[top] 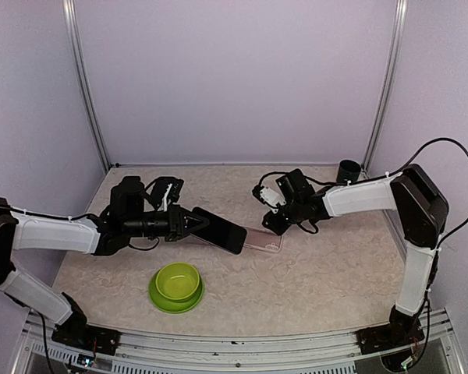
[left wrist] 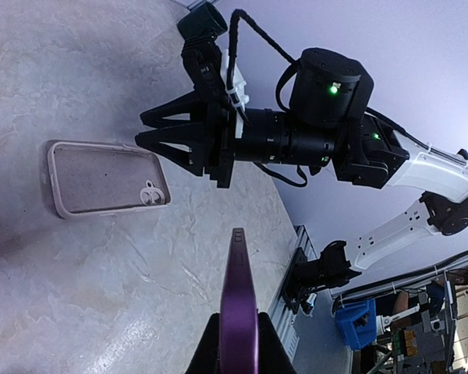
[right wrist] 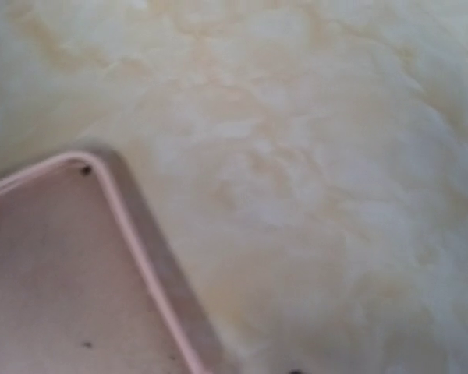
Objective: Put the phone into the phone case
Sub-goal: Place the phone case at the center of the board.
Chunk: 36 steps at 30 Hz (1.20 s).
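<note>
Phone not yet in its case. The pink phone case [top: 264, 240] lies empty, open side up, on the desk [top: 335, 265]. The left end effector [top: 193, 224] clamps the dark phone [top: 218, 229], raised at one end of the case. The right end effector [left wrist: 144, 128], jaws parted and empty, hovers at the case's other end. Whether it touches the case is unclear.

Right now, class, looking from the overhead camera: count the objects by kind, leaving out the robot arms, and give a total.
phone: 1
phone case: 1
green bowl: 1
black cup: 1
green plate: 1
Total: 5
</note>
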{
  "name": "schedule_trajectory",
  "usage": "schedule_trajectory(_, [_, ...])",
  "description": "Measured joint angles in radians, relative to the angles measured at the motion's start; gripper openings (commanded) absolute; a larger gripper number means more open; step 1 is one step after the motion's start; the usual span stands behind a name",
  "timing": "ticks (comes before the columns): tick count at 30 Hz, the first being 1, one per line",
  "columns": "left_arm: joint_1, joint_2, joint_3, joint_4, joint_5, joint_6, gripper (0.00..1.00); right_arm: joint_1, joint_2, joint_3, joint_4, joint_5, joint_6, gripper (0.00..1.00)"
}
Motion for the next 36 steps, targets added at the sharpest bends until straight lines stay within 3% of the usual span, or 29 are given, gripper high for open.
schedule_trajectory(3, [0.0, 0.014, 0.0, 0.005, 0.001, -0.002, 0.0, 0.0, 0.0, 0.0, 0.001, 0.026, 0.032, 0.52])
schedule_trajectory(7, [0.0, 0.041, 0.003, 0.014, 0.005, -0.003, 0.0, 0.0, -0.007, -0.018, 0.013, 0.054, 0.076, 0.79])
schedule_trajectory(9, [0.0, 0.057, 0.011, 0.013, 0.006, -0.002, 0.0, 0.0, -0.028, -0.041, 0.012, 0.068, 0.105, 0.83])
schedule_trajectory(21, [0.001, 0.216, 0.184, -0.006, 0.018, 0.027, 0.0, -0.002, -0.174, -0.091, -0.023, 0.172, 0.318, 0.83])
schedule_trajectory(36, [0.01, 0.417, 0.428, -0.143, 0.038, 0.095, 0.0, -0.044, -0.404, -0.28, -0.049, 0.143, 0.582, 0.85])
